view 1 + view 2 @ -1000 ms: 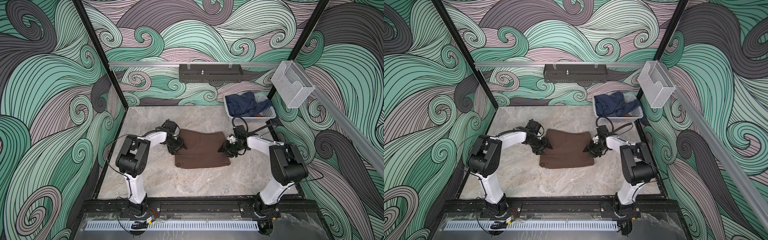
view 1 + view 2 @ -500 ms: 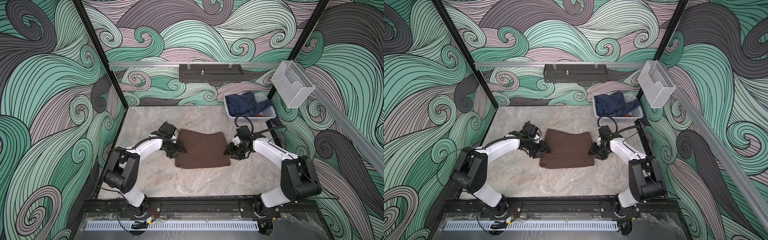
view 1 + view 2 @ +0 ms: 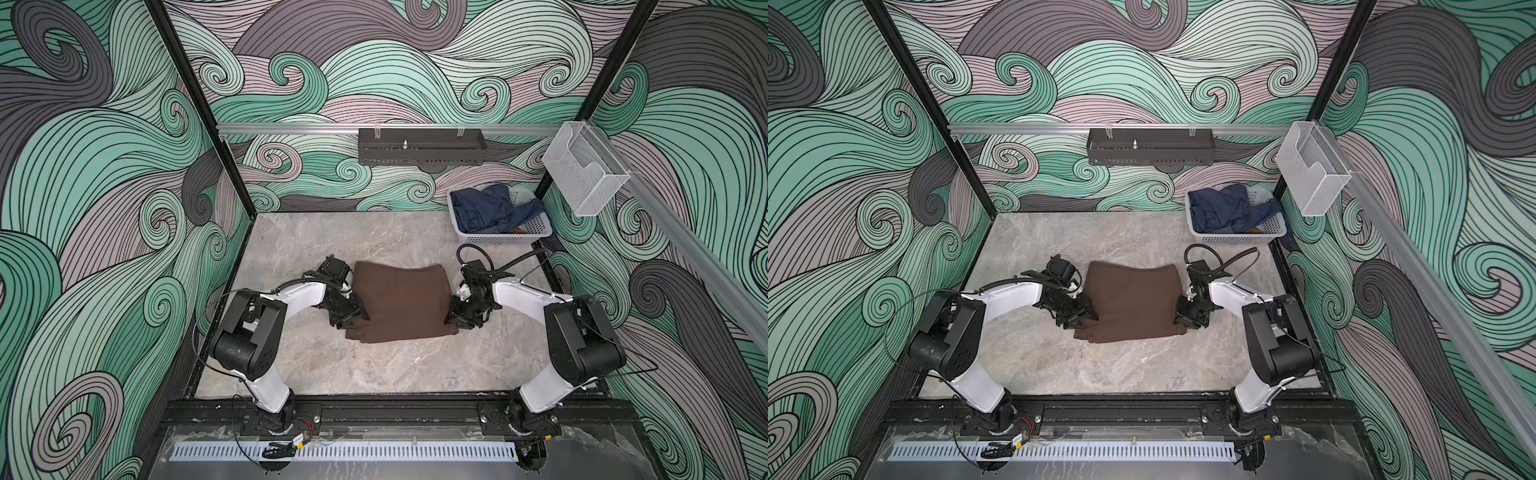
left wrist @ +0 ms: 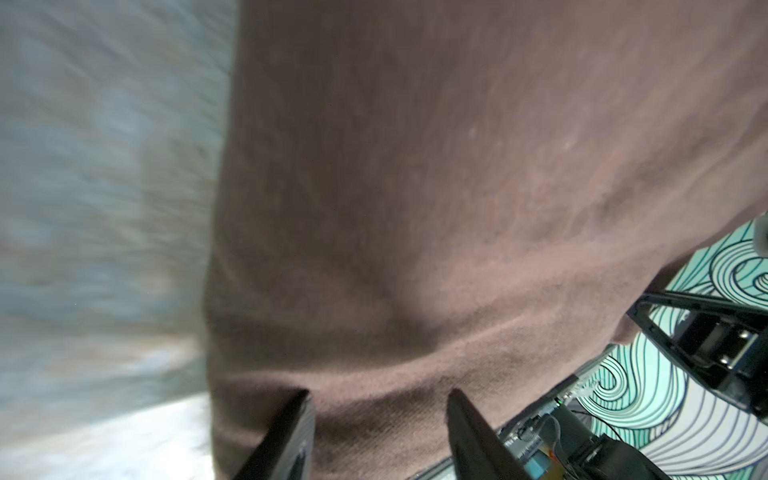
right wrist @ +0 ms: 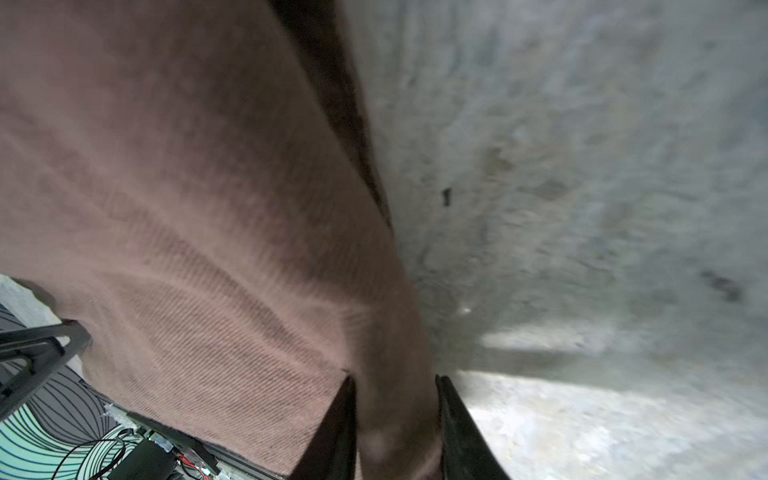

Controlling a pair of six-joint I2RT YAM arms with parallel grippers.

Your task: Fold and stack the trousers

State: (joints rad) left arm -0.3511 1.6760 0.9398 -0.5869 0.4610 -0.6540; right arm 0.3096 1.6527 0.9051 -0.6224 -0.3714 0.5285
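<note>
Lying folded into a brown rectangle on the marble table (image 3: pixel 374 365), the trousers (image 3: pixel 401 303) had a gripper at each side. The left gripper (image 3: pixel 354 316) straddled one edge, jaws apart, its hold unclear. The right gripper (image 3: pixel 454 321) pinched the opposite edge. Farther back, a white basket (image 3: pixel 498 240) held blue garments (image 3: pixel 482 208).

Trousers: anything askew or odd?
Only minor. The trousers are folded but not square: layers don't line up along the near edge, and a lobe of fabric pokes out at the near right corner, beside the right pincer. No damage or spill visible.
</note>
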